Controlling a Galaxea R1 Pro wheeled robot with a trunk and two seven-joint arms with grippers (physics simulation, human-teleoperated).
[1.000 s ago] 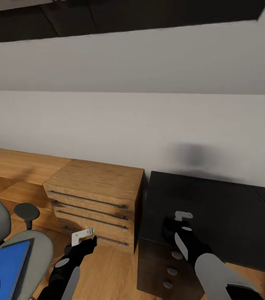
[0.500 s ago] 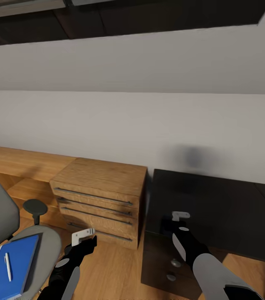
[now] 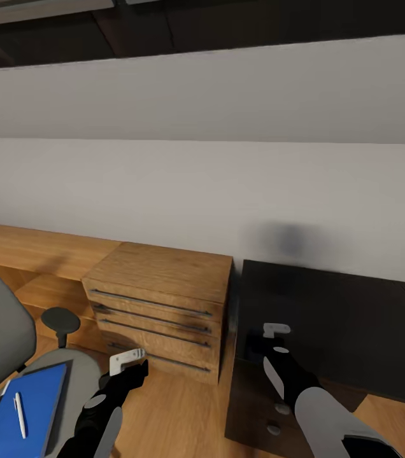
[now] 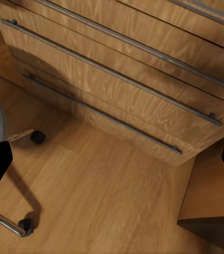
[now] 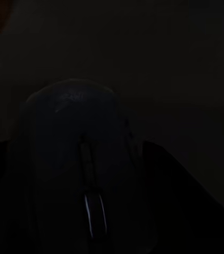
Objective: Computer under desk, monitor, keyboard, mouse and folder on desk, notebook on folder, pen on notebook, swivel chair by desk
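While the right gripper [image 3: 256, 343] holds the mouse [image 5: 83, 169] clamped over the desk [image 3: 355, 331] edge, lower it gently onto the top and release only once it rests flat. The right arm reaches forward. The left gripper [image 3: 131, 362], apparently open, hangs near the wooden chest [image 3: 164, 299].

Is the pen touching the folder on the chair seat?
Touching. The head view shows the pen lying flat on the blue folder, no gap between them.
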